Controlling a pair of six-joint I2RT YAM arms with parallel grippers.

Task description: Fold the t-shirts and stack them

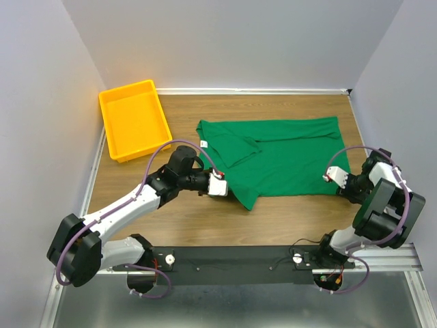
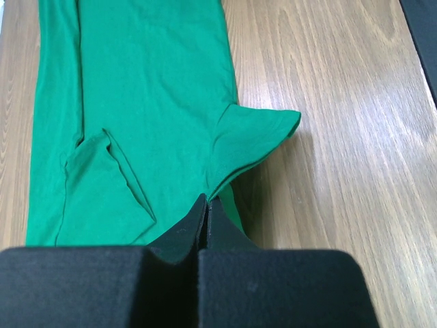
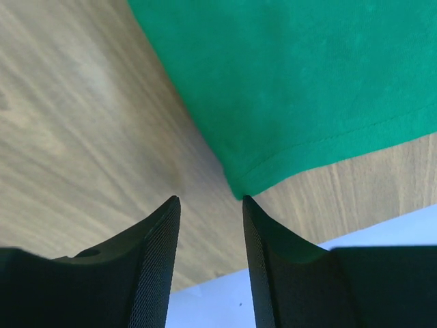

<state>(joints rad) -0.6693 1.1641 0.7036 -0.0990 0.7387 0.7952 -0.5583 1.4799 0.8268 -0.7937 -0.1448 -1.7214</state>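
The dark green t-shirt [image 1: 287, 154] lies flat across the middle of the table, its left part folded over, with a small white neck tag [image 1: 204, 143] at its far left. My left gripper [image 1: 229, 188] is shut on the shirt's near left edge; in the left wrist view the cloth [image 2: 150, 89] runs into the closed fingertips of that gripper [image 2: 207, 199]. My right gripper [image 1: 328, 176] is open at the shirt's near right corner. In the right wrist view that gripper [image 3: 210, 199] is empty, and the shirt's corner [image 3: 240, 186] touches the right fingertip.
An orange tray [image 1: 133, 119] stands empty at the back left. Grey walls close in the table on the left, back and right. Bare wood [image 1: 293, 212] shows in front of the shirt, up to the black rail holding the arm bases.
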